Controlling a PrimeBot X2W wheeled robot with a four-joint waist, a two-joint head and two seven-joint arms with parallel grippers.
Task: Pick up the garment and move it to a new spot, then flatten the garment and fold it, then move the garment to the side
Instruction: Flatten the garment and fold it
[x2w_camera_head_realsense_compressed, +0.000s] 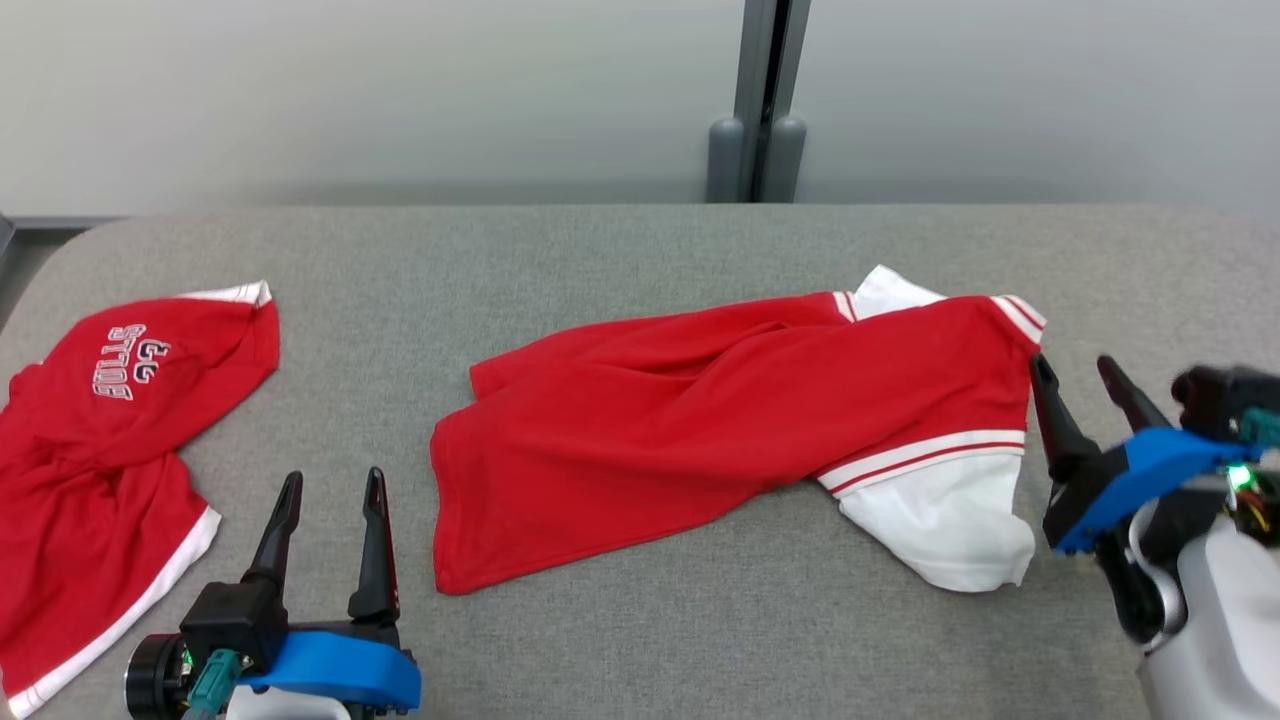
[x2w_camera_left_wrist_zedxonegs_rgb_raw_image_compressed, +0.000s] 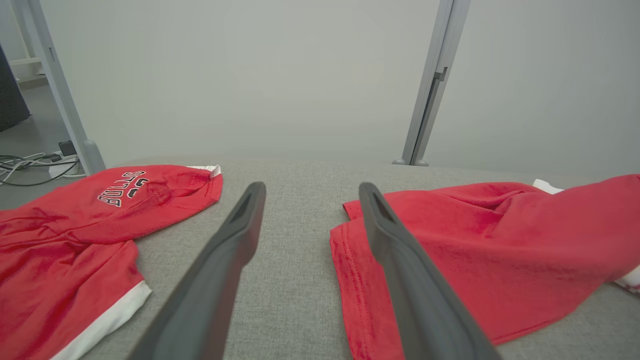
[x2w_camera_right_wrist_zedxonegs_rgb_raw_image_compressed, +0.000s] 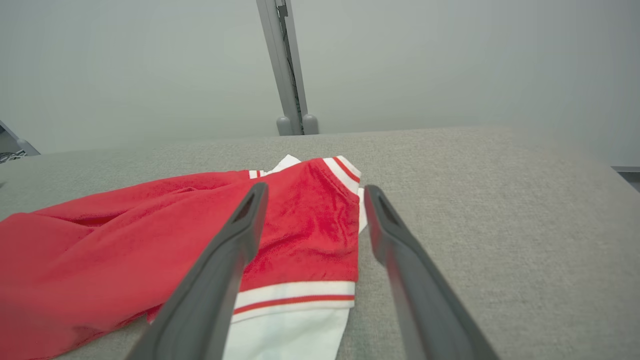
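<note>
Head view: red-and-white jersey (x2w_camera_head_realsense_compressed: 720, 420) lies crumpled mid grey table (x2w_camera_head_realsense_compressed: 600, 260). Right gripper (x2w_camera_head_realsense_compressed: 1074, 364) sits just off its right edge, jaws spread, nothing pinched. Left gripper (x2w_camera_head_realsense_compressed: 333, 478), also spread, sits between it and a Bulls jersey (x2w_camera_head_realsense_compressed: 110, 440) far left.

Rumpled red-and-white garment (x2w_camera_head_realsense_compressed: 700, 420), unfolded
</note>
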